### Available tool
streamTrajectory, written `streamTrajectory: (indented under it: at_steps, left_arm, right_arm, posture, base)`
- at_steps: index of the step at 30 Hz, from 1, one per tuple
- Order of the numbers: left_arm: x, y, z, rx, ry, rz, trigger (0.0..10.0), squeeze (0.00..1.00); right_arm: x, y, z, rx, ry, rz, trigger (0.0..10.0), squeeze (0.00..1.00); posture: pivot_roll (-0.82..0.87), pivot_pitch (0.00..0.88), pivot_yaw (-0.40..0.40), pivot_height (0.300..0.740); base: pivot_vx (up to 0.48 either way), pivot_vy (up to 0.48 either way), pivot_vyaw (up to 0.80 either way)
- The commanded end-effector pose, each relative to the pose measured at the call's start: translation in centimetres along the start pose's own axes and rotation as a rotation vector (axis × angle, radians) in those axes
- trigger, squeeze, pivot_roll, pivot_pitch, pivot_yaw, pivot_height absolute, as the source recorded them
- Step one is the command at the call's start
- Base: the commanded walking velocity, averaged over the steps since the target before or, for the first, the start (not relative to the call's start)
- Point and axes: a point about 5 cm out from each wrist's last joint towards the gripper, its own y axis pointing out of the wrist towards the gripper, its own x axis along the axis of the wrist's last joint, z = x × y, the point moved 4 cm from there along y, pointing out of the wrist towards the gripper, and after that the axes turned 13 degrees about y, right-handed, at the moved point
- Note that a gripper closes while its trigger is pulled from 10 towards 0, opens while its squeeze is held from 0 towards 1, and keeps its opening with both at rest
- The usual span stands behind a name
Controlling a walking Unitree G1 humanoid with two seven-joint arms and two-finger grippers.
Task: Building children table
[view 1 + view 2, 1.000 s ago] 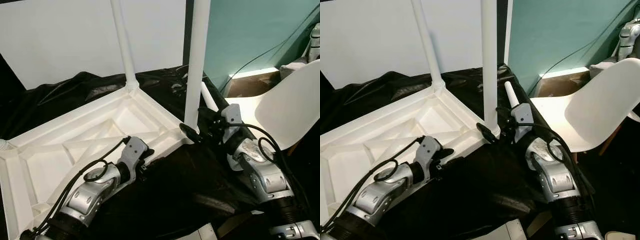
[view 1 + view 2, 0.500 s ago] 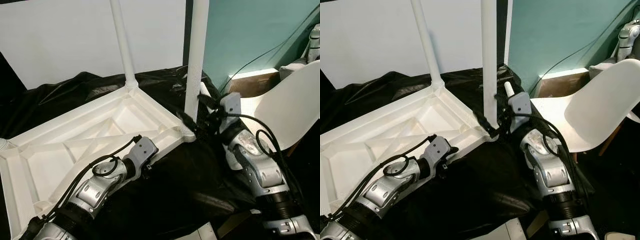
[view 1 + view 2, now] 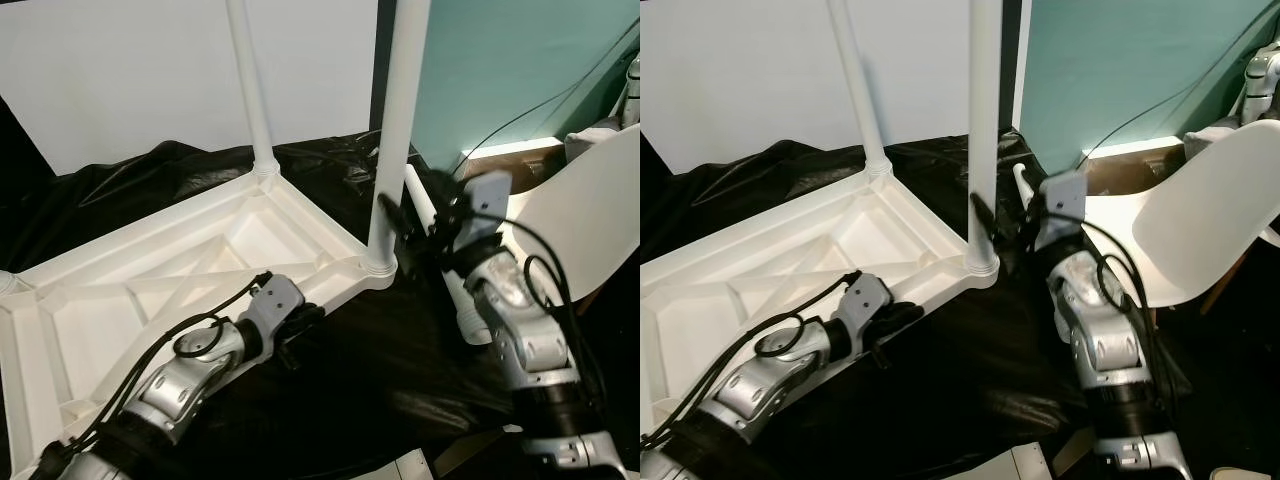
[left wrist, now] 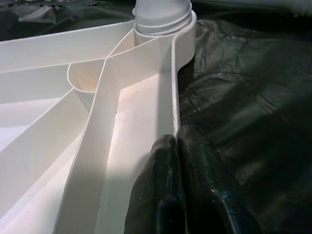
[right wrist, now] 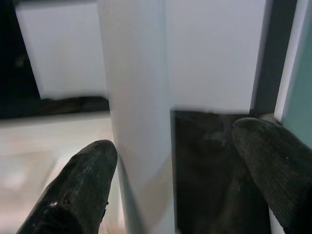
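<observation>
- My left end effector [image 4: 178, 187] has its fingers clamped on the near rim of the upturned white tabletop [image 3: 150, 290], holding it.
- Just ahead of it along that rim stands the corner socket with the near leg [image 3: 400, 130].
- My right end effector [image 5: 170, 175] is spread wide, the leg between its fingers, not yet clamped.
- The leg's long axis runs upright; I judge the right arm nearer for gripping it.
- A white chair [image 3: 1200, 215] sits beyond my right arm.

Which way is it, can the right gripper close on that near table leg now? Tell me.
Probably yes. The right gripper is open with its fingers either side of the near table leg, one finger already beside it, nothing between.
</observation>
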Motion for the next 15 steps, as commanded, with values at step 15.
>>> streamTrajectory:
  at_steps: [15]
  left_arm:
    - [-1.9,-3.8,-5.4,-0.43,-0.141,-0.002,0.0,0.0]
  right_arm:
    - [-3.8,1.7,-1.0,0.163,-0.064,0.186,10.0,0.0]
  posture:
    - [0.01,0.0,0.02,0.74]
  base:
    - [0.0,0.0,0.0]
